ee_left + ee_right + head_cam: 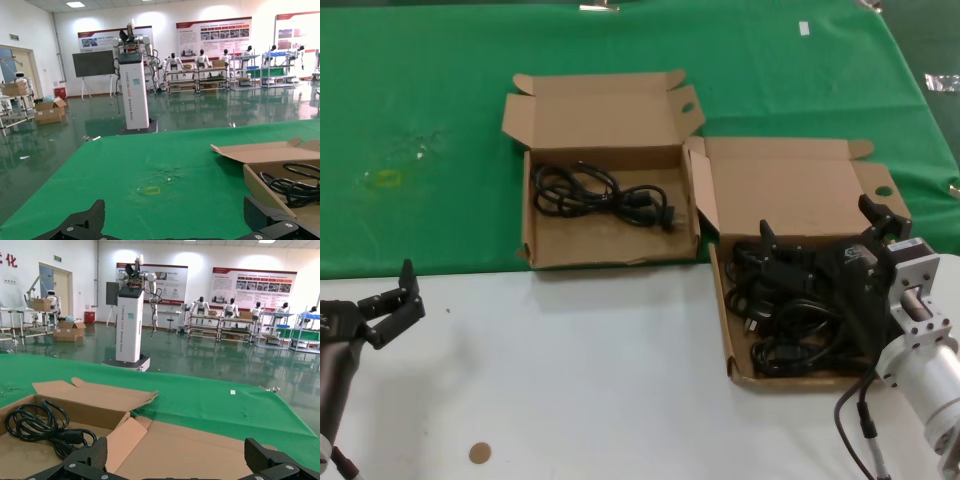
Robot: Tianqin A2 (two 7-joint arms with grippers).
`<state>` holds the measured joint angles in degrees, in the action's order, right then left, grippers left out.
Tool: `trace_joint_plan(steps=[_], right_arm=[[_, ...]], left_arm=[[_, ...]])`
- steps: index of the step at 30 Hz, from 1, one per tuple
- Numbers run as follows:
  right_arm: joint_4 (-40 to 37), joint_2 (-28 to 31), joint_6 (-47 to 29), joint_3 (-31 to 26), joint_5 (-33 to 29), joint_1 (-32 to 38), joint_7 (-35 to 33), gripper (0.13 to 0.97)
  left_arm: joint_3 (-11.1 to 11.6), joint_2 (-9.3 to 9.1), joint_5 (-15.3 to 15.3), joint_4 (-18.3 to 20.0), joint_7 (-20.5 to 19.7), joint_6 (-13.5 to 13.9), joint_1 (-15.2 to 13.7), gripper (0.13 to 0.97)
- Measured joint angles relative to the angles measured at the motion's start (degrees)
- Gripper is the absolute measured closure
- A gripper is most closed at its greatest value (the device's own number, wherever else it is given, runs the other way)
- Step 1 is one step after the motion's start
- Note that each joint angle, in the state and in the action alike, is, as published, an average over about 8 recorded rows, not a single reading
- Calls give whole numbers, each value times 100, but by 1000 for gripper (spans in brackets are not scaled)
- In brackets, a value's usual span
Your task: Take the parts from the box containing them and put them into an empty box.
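Note:
The box containing the parts (730, 330) lies at the right, straddling the green cloth and the white table, its tall side flap (701, 190) standing up. A tangle of black power cables (790, 320) fills it. My right gripper (817, 222) hovers open over that tangle, holding nothing; in the right wrist view its fingertips (93, 456) frame the box's lid (200, 447). To the left is the squarish box with notched lid ears (550, 250), with one black cable (605, 195) inside. My left gripper (400, 305) waits open at the near left over the white table.
The far half of the table is covered by a green cloth (430, 80) with a yellowish mark (388, 178) on it. A small brown disc (479, 453) lies on the white surface near the front edge. The left wrist view shows the squarish box's wall (262, 187).

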<state>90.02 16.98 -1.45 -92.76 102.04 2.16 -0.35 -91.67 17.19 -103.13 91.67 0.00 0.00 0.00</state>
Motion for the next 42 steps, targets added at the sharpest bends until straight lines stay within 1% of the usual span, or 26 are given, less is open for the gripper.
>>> trace_joint_plan(steps=[42], right_arm=[[0,0,0,0,0,0,0,129]], left_arm=[[0,0,0,0,0,0,0,132]])
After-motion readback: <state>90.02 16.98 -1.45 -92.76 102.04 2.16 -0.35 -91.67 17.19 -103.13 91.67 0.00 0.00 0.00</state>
